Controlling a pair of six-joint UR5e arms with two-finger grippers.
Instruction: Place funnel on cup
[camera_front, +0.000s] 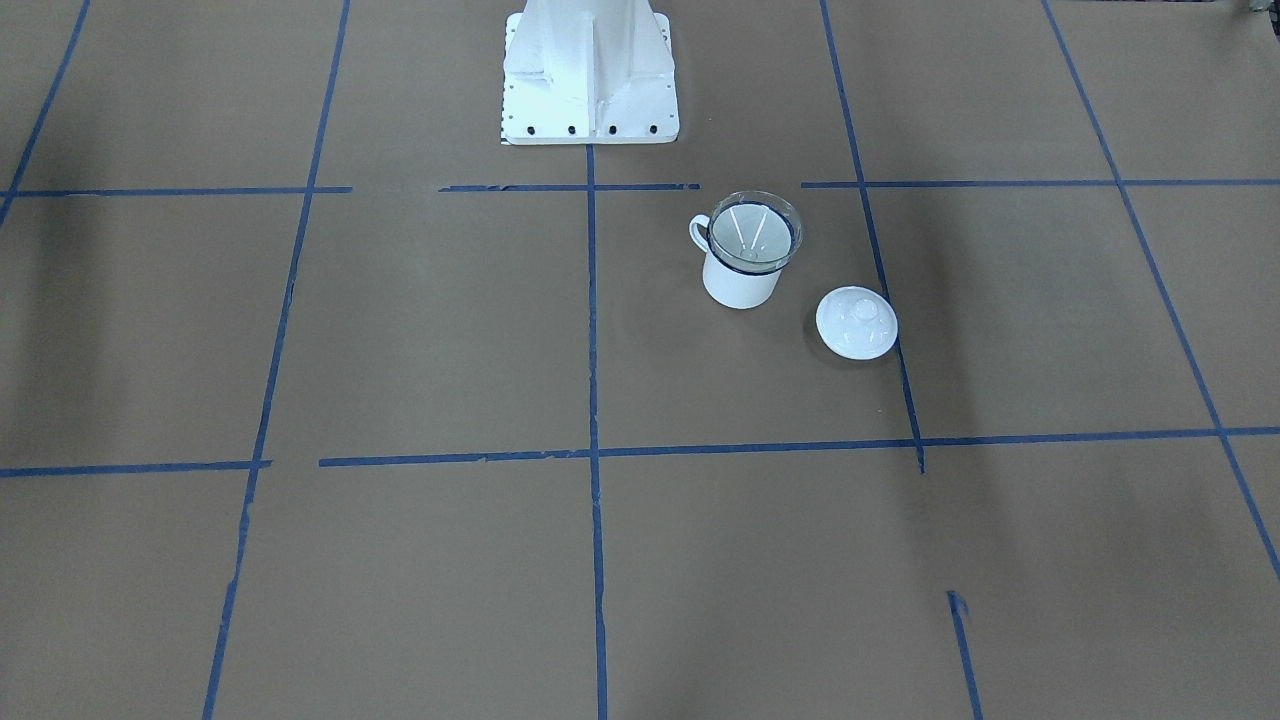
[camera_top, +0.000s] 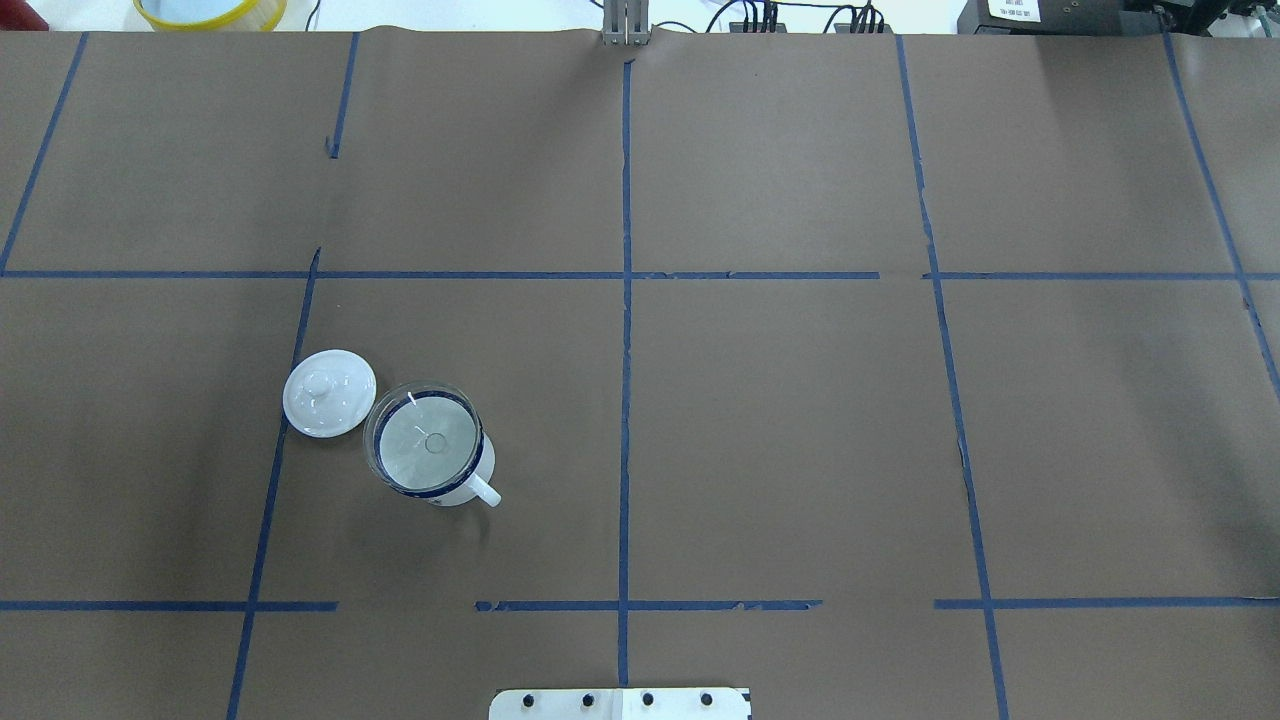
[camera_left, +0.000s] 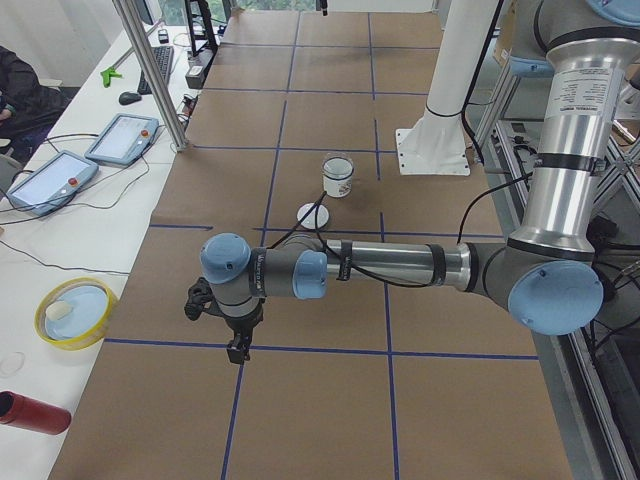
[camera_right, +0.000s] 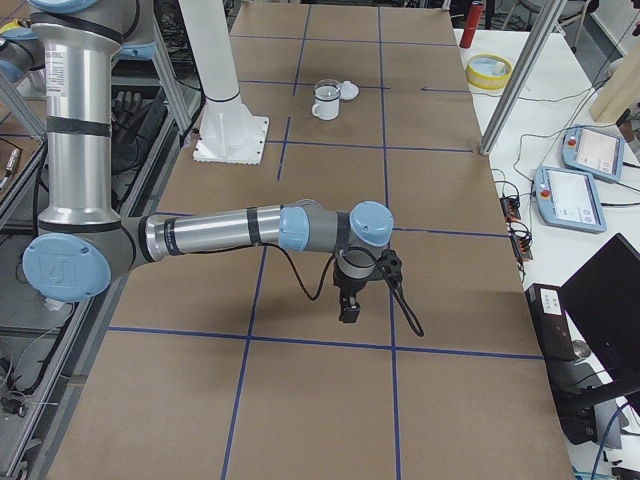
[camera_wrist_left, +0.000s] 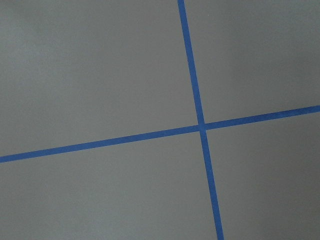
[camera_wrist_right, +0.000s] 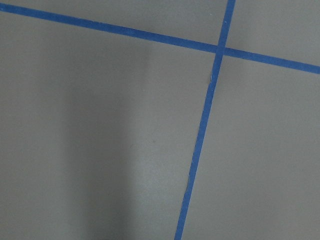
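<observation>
The white enamel cup (camera_front: 740, 285) with a dark blue rim stands upright on the brown table. The clear funnel (camera_front: 755, 232) sits in its mouth, spout down. Both also show in the overhead view, the cup (camera_top: 470, 488) and the funnel (camera_top: 425, 440). In the exterior left view my left gripper (camera_left: 237, 350) hangs over the table, well away from the cup (camera_left: 338, 180). In the exterior right view my right gripper (camera_right: 349, 312) hangs far from the cup (camera_right: 325, 100). I cannot tell whether either is open or shut. Both wrist views show only paper and blue tape.
A round white domed lid (camera_front: 856, 322) lies next to the cup, also in the overhead view (camera_top: 329, 392). The robot's white base (camera_front: 590, 75) stands at the table's edge. A yellow bowl (camera_left: 75, 312), a red can (camera_left: 30, 412) and tablets sit on the side bench.
</observation>
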